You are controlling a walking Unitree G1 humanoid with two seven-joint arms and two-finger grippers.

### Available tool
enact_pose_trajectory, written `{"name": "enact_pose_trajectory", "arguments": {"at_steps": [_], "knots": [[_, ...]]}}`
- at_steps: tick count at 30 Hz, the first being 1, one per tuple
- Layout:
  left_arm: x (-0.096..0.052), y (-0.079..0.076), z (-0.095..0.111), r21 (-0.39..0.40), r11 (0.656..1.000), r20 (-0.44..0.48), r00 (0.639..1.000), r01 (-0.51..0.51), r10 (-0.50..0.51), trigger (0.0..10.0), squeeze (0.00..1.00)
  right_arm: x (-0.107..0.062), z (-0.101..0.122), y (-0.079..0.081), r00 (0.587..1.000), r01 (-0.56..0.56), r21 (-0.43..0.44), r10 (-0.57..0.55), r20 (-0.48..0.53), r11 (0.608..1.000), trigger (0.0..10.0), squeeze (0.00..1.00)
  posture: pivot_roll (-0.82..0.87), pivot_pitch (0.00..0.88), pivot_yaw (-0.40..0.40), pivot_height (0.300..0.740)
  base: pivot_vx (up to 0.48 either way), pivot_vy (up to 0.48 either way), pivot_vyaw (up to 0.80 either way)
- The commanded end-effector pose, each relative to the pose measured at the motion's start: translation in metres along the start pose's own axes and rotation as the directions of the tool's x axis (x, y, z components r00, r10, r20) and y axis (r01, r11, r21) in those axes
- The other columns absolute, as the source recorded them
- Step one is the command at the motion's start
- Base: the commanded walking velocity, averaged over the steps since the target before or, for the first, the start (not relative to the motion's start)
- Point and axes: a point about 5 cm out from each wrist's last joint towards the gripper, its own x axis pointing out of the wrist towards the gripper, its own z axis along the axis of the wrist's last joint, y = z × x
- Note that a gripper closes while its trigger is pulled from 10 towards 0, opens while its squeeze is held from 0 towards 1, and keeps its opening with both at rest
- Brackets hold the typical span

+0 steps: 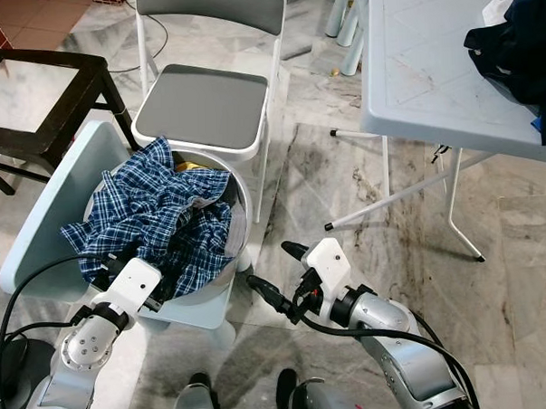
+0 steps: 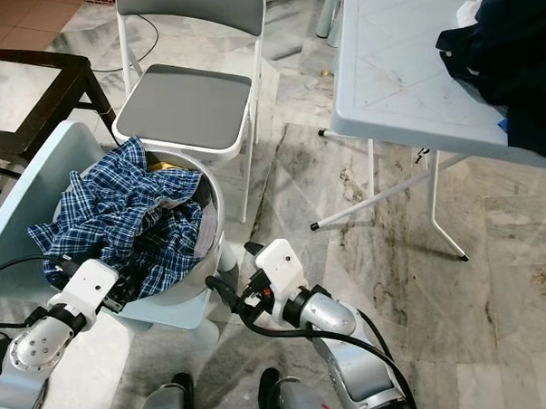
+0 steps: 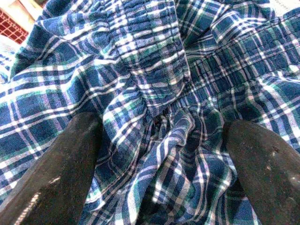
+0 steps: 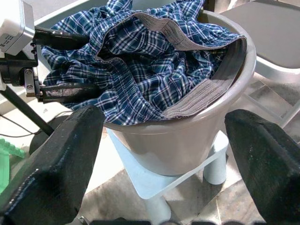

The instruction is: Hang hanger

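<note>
Trouble lies in the bucket, where no hanger can be made out: the left gripper, spread wide over the plaid garment, could snag loose cloth, while the right gripper, also spread, waits beside the bucket.

The scene is viewed from head height by the two eye views, tilted steeply forward and down, so that the marble floor, a grey chair and a white folding counter are taken in together. Nearly the same field is shared by both, slightly shifted sideways. The blue plaid cloth is seen at very close range along the left wrist camera's jaws. From the right wrist, the grey tub holding that cloth is faced from nearby.
</note>
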Motion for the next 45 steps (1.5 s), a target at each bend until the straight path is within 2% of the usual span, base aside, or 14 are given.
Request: {"name": "enact_pose_trajectory", "arguments": {"at_steps": [1, 13, 15, 16, 25, 26, 27, 41, 43, 45], "knots": [[-0.004, -0.005, -0.008, 0.014, 0.999, -0.037, 0.999, 0.037, -0.037, 10.0, 0.00, -0.003, -0.003, 0.003, 1.000, -0.007, 0.003, 0.007, -0.013, 1.000, 10.0, 0.00, 0.27, 0.308, -0.109, 0.740, 0.000, 0.000, 0.00], [-0.004, -0.005, -0.008, 0.014, 0.999, -0.037, 0.999, 0.037, -0.037, 10.0, 0.00, -0.003, -0.003, 0.003, 1.000, -0.007, 0.003, 0.007, -0.013, 1.000, 10.0, 0.00, 0.27, 0.308, -0.109, 0.740, 0.000, 0.000, 0.00], [0.005, 0.007, -0.004, -0.143, 0.985, 0.005, 0.995, -0.099, 0.101, 10.0, 0.00, 0.000, -0.002, 0.003, 1.000, -0.016, -0.003, 0.016, -0.015, 1.000, 10.0, 0.00, 0.27, 0.296, -0.118, 0.740, 0.000, 0.000, 0.00], [0.005, 0.008, -0.003, -0.160, 0.980, 0.011, 0.993, -0.116, 0.119, 10.0, 0.00, 0.000, -0.002, 0.003, 1.000, -0.017, -0.004, 0.017, -0.014, 1.000, 10.0, 0.00, 0.27, 0.296, -0.118, 0.740, 0.000, 0.000, 0.00], [0.005, 0.001, -0.005, -0.163, 0.982, 0.004, 0.995, -0.100, 0.102, 9.8, 0.00, 0.000, -0.001, 0.002, 1.000, -0.022, -0.010, 0.022, -0.013, 1.000, 10.0, 0.00, 0.28, 0.292, -0.124, 0.740, 0.000, 0.000, 0.00], [0.005, 0.002, -0.005, -0.164, 0.981, 0.006, 0.995, -0.098, 0.101, 2.6, 0.00, 0.000, -0.001, 0.002, 1.000, -0.023, -0.010, 0.023, -0.013, 1.000, 10.0, 0.00, 0.28, 0.293, -0.125, 0.740, 0.000, 0.000, 0.00], [0.006, 0.003, -0.005, -0.174, 0.980, 0.017, 0.995, -0.096, 0.100, 0.0, 0.00, 0.000, -0.001, 0.002, 1.000, -0.024, -0.010, 0.024, -0.013, 1.000, 10.0, 0.00, 0.28, 0.295, -0.126, 0.740, 0.000, 0.000, 0.00], [0.010, 0.002, 0.000, -0.223, 0.972, 0.062, 0.994, -0.074, 0.090, 0.0, 0.00, -0.001, -0.003, 0.001, 1.000, -0.021, -0.003, 0.021, -0.020, 1.000, 10.0, 0.00, 0.27, 0.296, -0.126, 0.740, 0.000, 0.000, 0.00], [0.011, -0.003, 0.005, -0.273, 0.960, 0.089, 0.992, -0.057, 0.084, 0.0, 0.00, -0.002, -0.003, -0.001, 1.000, -0.020, -0.009, 0.020, -0.022, 1.000, 10.0, 0.00, 0.27, 0.293, -0.128, 0.740, 0.000, 0.000, 0.00], [0.012, -0.005, 0.006, -0.282, 0.958, 0.093, 0.992, -0.051, 0.080, 0.0, 0.00, -0.001, -0.002, -0.002, 1.000, -0.020, -0.012, 0.019, -0.023, 1.000, 10.0, 0.00, 0.27, 0.292, -0.130, 0.740, 0.000, 0.000, 0.00]]}}
